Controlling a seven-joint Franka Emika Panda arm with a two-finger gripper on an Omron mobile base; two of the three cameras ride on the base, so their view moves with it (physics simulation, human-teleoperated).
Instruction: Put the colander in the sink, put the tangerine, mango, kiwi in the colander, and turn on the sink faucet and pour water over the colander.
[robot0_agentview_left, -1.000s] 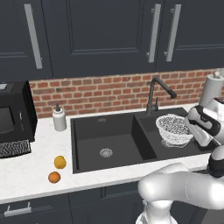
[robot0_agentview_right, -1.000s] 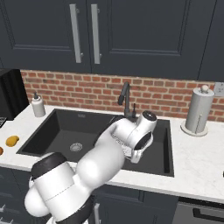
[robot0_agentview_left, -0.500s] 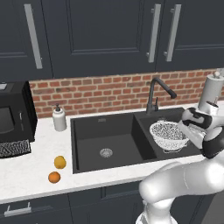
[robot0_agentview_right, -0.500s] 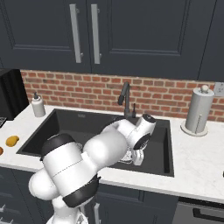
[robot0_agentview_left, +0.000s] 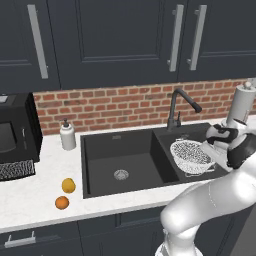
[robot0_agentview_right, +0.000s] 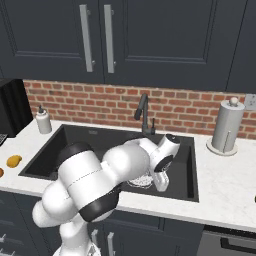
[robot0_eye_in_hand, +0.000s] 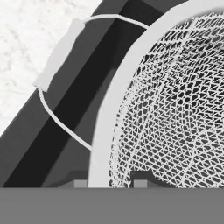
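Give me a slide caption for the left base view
Gripper lowers the colander into the sink's right basin.

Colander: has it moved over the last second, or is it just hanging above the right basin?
Yes. In the left base view the colander has dropped, lower relative to the sink faucet, into the right basin.

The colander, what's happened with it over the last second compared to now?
The colander has gone down from above the counter edge into the right basin of the sink, carried by the pincer, which straddles its rim. The tangerine and mango stayed on the counter left of the sink; the sink faucet is unchanged.
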